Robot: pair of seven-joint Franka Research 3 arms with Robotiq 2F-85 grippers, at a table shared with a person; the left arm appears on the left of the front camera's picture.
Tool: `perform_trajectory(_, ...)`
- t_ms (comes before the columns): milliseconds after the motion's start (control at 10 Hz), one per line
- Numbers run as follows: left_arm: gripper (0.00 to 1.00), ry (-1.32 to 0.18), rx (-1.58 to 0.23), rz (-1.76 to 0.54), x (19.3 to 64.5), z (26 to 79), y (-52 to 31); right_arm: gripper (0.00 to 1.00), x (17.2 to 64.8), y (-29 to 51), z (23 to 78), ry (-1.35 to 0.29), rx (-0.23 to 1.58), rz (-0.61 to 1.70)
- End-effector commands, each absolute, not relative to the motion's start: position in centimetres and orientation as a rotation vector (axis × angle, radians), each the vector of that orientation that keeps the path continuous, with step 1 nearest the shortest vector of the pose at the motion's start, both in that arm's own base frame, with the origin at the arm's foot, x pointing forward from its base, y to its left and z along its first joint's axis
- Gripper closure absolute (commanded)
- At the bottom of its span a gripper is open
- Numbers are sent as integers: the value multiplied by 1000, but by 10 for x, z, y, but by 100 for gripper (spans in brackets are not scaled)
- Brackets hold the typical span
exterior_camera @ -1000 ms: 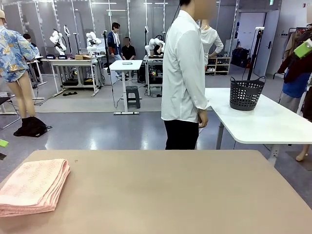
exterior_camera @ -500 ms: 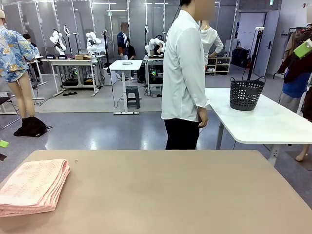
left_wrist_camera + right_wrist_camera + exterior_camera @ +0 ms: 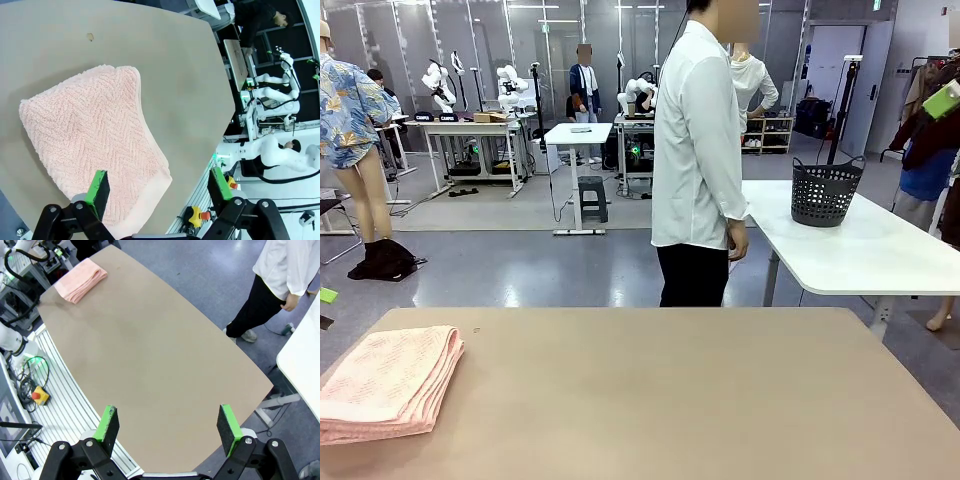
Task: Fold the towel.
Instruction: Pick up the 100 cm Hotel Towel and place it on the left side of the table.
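One towel (image 3: 388, 383) on the table (image 3: 650, 400), and it's already folded into a thick pink stack, sitting at the lower left of the front view right by the table's left edge. You can see the layers stacked up along its near side. In the left wrist view the same towel (image 3: 95, 150) fills the left half of the frame, zigzag weave facing up, with the smooth plain band running along its edge at the lower right. The left gripper (image 3: 156, 185) hangs above it with its jaws spread wide, holding nothing; one green pad sits in front of the towel's lower part in the picture, the other is over the bare table edge, and I can't tell any contact from this angle. The right gripper (image 3: 169, 429) is also wide open and empty, looking down from high up over the tan table (image 3: 150, 355), with the towel (image 3: 80, 280) small in the upper left of that frame, well apart from it. A person in a white shirt and dark trousers (image 3: 698, 160) stands at the far side of the table, upper middle of the front view, side-on, arms down. Behind them to the right there's a white table (image 3: 865, 255) with a dark basket (image 3: 825, 190) on it.
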State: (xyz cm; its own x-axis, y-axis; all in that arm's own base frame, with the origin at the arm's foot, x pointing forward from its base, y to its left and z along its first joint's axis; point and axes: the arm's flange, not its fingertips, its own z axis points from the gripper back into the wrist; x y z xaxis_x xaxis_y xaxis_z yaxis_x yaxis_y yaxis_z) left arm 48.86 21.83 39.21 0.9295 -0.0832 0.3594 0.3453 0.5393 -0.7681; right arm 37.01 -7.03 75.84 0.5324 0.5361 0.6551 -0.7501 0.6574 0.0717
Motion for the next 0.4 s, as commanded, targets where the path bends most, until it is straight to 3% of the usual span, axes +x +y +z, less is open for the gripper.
perform_trajectory(0,0,-299,-966,-260,491,394,221,0,370,-69,759,-639,362,787)
perform_trajectory(300,0,-299,-966,-260,491,394,221,0,370,-69,759,-639,362,787)
